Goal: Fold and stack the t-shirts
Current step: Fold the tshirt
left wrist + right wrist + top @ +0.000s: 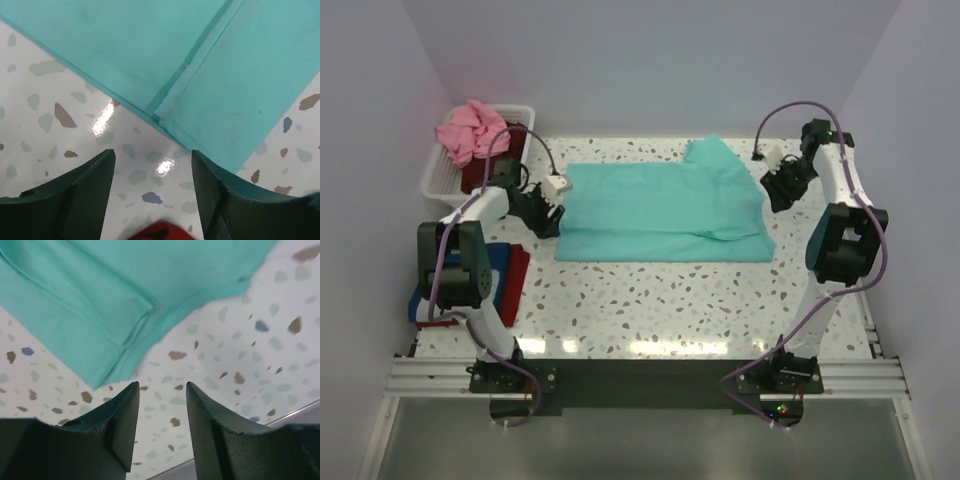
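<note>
A teal-green t-shirt (660, 212) lies spread flat across the middle of the table, with one part folded over at its right end. My left gripper (548, 220) is open and empty at the shirt's left edge. In the left wrist view the gripper (152, 162) hovers over bare table just short of the shirt's hemmed corner (170, 107). My right gripper (773, 193) is open and empty at the shirt's right edge. In the right wrist view the gripper (162, 390) is just clear of the shirt's folded corner (107, 347). A pink t-shirt (468, 130) lies heaped on the basket.
A white slatted basket (438, 180) stands at the back left with dark maroon cloth (480, 176) inside. Folded red (516, 285) and blue (422, 300) cloth lie by the left arm. A red patch (157, 232) shows under the left jaws. The table's right edge (300, 412) is close.
</note>
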You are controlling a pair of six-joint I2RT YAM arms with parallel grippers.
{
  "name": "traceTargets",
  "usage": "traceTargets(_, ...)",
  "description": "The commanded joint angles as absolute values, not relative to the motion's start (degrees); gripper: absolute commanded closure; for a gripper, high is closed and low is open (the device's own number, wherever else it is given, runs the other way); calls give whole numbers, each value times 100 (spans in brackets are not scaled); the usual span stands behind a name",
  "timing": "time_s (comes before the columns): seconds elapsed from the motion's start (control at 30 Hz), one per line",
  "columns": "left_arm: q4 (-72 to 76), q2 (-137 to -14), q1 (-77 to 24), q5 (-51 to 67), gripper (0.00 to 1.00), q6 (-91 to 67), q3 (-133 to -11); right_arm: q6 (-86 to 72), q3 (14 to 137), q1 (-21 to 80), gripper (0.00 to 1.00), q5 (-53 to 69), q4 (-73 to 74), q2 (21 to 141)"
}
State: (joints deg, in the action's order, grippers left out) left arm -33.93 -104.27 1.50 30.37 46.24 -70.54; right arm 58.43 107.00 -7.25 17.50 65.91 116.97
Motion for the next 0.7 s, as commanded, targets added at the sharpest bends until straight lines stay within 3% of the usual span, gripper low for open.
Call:
traceTargets(0.0,-3560,-9897,264,3489,31,3535,-6830,4679,10338,-975,53,2320,7427,11594)
traceTargets(0.23,-3235,-10107,290,3674,30,2831,-6504,3798,8852,-984,53,2180,6269,11267)
traceTargets(0.5,-3278,-10537,290,3489,31,2488,-6451,3463,8350,-984,53,1960,5581,11478)
traceTargets(0.67,-3445,-10784,281,3551,37,2522,-6390,3436,8236,-984,57,1811,5414,11593)
